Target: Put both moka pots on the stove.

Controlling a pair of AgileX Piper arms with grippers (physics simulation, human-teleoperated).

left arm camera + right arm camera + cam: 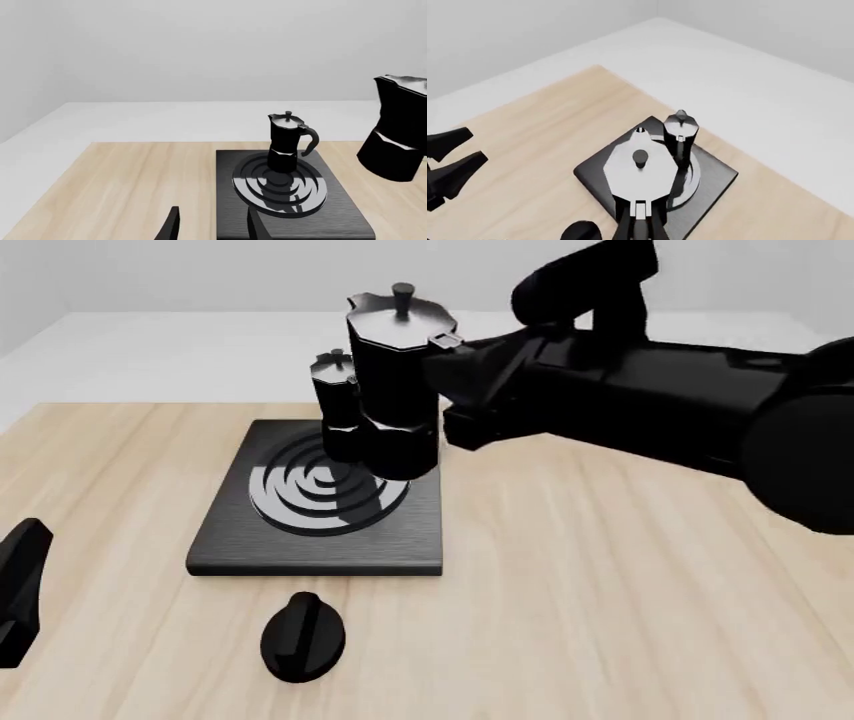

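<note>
The stove [227,540] lies on the wooden table, a dark slab with burner rings. One moka pot [334,405] stands upright on the far part of its burner, also seen in the left wrist view [288,142]. The second moka pot [394,380] hangs upright in the air over the stove's right side, casting a shadow on the rings. My right gripper [454,355] is shut on its side handle. From above, this pot's silvery lid [639,172] covers part of the stove [717,175]. My left gripper [213,230] stands open and empty near the table's left front, short of the stove [333,210].
A flat black oval knob [303,635] lies on the table in front of the stove. The right arm [667,390] stretches across the right half of the table. Bare wood [601,590] shows to the right of the stove and at the left [133,185].
</note>
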